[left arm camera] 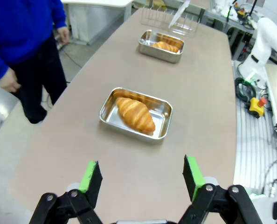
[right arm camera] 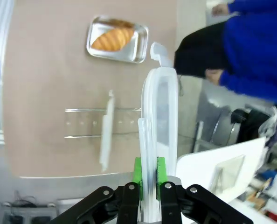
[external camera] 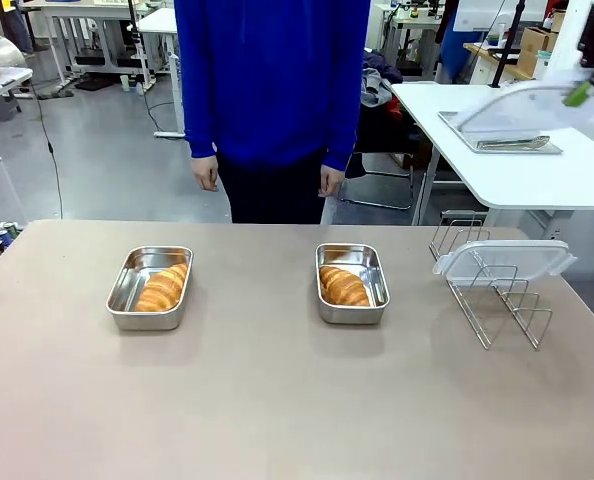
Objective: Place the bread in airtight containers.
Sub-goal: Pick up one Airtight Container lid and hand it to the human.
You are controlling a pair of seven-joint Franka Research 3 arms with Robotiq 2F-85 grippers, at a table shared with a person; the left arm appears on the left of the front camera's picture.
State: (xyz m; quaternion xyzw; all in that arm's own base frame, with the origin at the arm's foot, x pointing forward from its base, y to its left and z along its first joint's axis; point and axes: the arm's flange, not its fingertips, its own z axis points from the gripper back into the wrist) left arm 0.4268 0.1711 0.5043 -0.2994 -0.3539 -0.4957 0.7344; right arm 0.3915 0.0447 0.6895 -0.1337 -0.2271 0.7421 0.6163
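Steel on the left: the left tool (left arm camera: 142, 177), pads wide apart and empty, hangs over the counter (external camera: 277, 400) with the left pan (external camera: 127, 287) and its croissant (external camera: 164, 288) just ahead. Mid-counter, the right pan (external camera: 365, 258) holds the second croissant (external camera: 342, 287), uncovered, its long axis running toward the person in blue (external camera: 272, 80). Further right, a spare lid (external camera: 502, 260) rests on the wire rack (external camera: 504, 308). High right, the right tool (right arm camera: 148, 170) is clamped on a translucent lid (right arm camera: 159, 116). Its pan lies down-left, nearer this arm. Matte beige counter, white tables (external camera: 517, 175) behind.
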